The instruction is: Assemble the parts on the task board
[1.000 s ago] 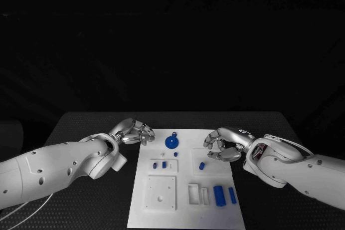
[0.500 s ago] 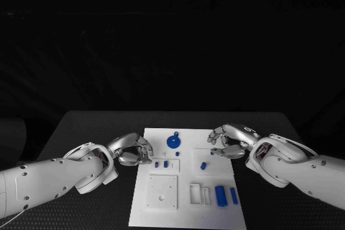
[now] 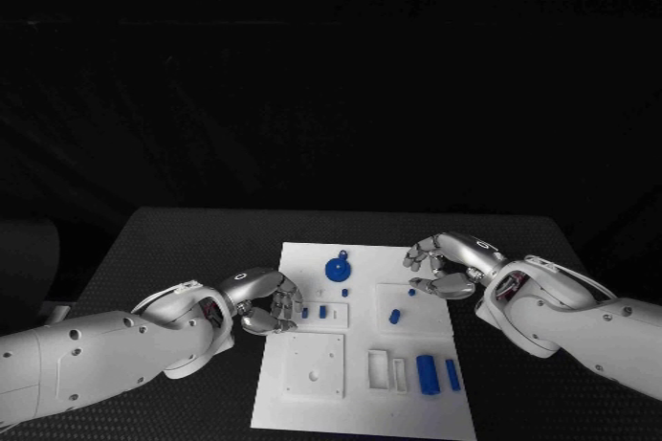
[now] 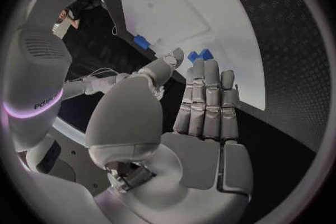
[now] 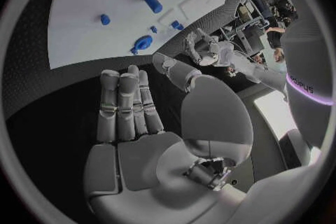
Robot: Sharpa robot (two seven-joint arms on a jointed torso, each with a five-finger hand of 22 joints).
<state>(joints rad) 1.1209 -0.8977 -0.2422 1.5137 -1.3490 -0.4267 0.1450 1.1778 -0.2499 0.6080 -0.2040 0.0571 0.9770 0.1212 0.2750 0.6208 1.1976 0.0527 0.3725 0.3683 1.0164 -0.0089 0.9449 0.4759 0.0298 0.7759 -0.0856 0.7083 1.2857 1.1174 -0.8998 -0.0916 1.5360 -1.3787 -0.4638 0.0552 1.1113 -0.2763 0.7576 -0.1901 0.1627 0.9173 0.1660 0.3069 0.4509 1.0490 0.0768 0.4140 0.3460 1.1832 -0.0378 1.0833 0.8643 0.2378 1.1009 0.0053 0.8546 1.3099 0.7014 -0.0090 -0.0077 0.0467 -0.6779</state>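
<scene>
Small blue plastic pegs (image 3: 313, 312): sitting as a pair, side by side, on the left half of the white rectangular task board (image 3: 356, 412), lying just beside the silver left hand (image 3: 259, 302), toward the board's middle from its fingers (image 3: 287, 296). Hovering at the board's left edge, fingers loosely apart, holding nothing. Farther across the black desk (image 3: 165, 250), silver right hand (image 3: 444, 269) hanging with fingers likewise apart and gripping nothing, closer to a short blue cylinder (image 3: 395, 317). Probably falling to the left hand, being nearer.
</scene>
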